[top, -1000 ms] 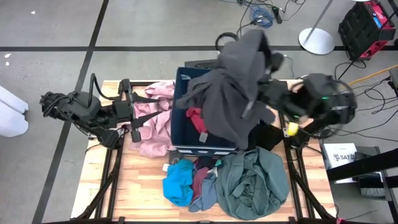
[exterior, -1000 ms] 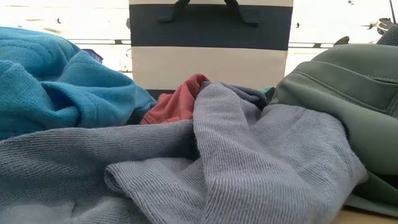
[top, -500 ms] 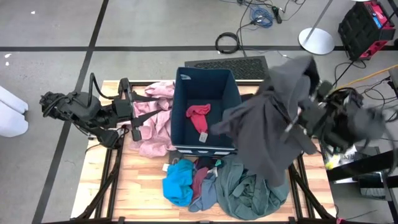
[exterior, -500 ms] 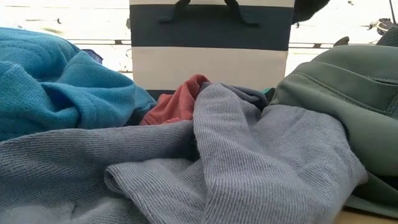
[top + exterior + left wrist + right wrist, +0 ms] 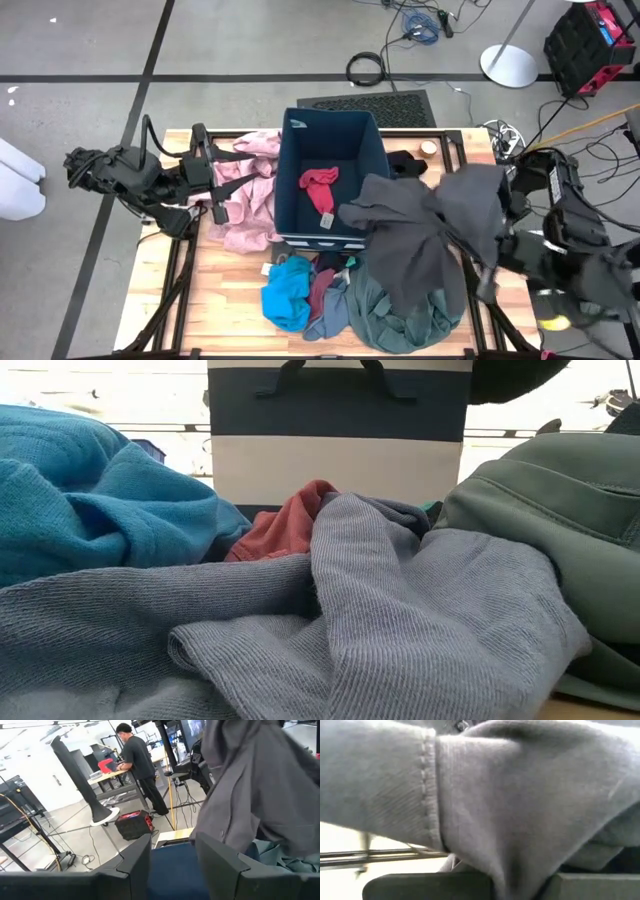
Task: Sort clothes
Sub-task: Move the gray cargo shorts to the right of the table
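No brand or writing can be read: a small white tag [image 5: 326, 220] lies in the navy bin [image 5: 287, 170] beside a red piece [image 5: 319, 186], but its print is too small to make out.

From above, the right gripper [image 5: 490, 275] sits at the table's right edge, clamped on the dark grey garment [image 5: 420, 225], which hangs spread over the grey-green garment [image 5: 390, 300] heaped at the near right. Only the right wrist view shows that grip close up: grey cloth [image 5: 520, 805] with a stitched hem fills the picture and is pinched between the two dark fingers [image 5: 430, 887].

The left gripper [image 5: 215, 190] is held high at the far left over the dusty-pink garment [image 5: 250, 195], its fingers apart and nothing between them. The left wrist view alone shows the room: a person at a workbench, a red case on the floor, and the grey garment [image 5: 250, 785] hanging beyond the bin.

The low view shows what the overhead hides: folds of a grey ribbed garment [image 5: 350, 630] in front, a bright-blue piece [image 5: 100, 490] at left, a red piece [image 5: 290, 525] behind, and the bin's pale band [image 5: 340, 465]. In the high view the blue piece [image 5: 288, 290] lies near the bin's front.
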